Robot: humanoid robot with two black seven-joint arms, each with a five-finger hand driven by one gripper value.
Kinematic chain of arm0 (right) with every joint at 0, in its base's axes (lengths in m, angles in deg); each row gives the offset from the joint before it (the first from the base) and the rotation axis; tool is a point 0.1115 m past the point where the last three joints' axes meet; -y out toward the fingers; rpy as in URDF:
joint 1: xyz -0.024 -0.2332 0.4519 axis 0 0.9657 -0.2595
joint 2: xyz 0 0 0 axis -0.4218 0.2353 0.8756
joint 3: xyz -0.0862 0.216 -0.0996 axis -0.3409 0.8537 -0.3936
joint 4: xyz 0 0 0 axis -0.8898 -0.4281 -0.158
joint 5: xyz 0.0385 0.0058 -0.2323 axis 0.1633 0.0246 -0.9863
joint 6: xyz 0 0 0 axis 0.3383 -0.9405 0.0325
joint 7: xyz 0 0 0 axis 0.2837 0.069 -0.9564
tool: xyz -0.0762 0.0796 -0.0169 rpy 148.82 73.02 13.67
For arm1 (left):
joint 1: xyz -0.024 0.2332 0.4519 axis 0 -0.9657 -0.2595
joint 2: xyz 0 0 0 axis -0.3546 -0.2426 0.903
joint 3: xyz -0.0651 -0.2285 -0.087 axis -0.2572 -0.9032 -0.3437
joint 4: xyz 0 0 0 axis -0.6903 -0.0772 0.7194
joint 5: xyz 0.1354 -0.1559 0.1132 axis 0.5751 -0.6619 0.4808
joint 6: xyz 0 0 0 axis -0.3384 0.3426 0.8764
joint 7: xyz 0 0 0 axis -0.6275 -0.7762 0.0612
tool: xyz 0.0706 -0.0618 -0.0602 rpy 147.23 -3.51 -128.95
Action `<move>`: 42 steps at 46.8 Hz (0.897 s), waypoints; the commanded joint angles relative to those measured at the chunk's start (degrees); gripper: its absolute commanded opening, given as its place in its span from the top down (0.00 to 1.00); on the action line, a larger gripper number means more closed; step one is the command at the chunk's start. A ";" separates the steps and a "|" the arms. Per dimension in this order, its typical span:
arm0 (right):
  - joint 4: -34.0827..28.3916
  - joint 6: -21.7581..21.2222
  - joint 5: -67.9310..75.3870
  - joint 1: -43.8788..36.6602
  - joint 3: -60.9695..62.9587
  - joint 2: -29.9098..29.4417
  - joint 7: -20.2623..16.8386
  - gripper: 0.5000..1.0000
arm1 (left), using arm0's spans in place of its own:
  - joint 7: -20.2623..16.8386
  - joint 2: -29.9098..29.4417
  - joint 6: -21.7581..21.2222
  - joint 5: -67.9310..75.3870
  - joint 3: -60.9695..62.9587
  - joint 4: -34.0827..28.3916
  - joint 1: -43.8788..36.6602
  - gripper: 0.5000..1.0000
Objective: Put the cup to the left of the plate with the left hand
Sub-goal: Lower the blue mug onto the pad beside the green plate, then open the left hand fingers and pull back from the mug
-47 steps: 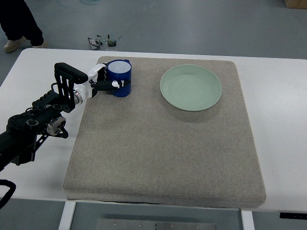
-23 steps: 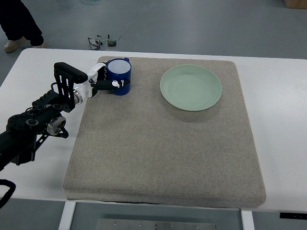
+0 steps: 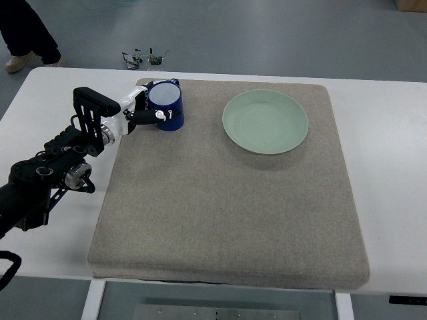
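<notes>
Top view. Count: one cup (image 3: 166,106), one plate (image 3: 265,122), one mat (image 3: 227,220), one table (image 3: 387,160), one robot hand in frame.

Cup: dark blue, cylindrical, pale inside, open mouth up; a small handle or lug shows at its far rim. It sits at the far-left corner of the grey mat, well apart from the plate and to the plate's left. Whether its base rests on the mat or is slightly lifted cannot be told.

Left hand (image 3: 140,112): arm enters from the picture's left edge, black links, white wrist. Fingers (image 3: 159,116) wrap the cup's near-left side, clamped on it.

Plate: pale green, round, empty, on the far-right part of the mat.

A person's legs (image 3: 27,33) and shoes show on the floor, top left.
</notes>
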State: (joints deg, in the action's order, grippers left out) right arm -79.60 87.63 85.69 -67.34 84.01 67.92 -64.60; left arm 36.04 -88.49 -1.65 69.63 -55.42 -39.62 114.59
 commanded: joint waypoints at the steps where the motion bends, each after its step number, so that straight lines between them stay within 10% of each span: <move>1: -0.07 0.00 0.00 0.00 0.00 0.00 0.00 0.13 | -0.25 -0.21 0.02 -0.05 -0.02 0.00 -0.09 0.16; 42: 0.02 0.00 0.00 0.00 0.00 0.00 0.00 0.13 | -0.25 -5.31 0.20 -0.22 -0.81 6.50 -4.75 0.00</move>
State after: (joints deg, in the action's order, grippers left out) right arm -79.59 87.63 85.69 -67.35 84.02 67.92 -64.60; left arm 35.78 -93.17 -1.44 69.49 -56.12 -33.36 110.21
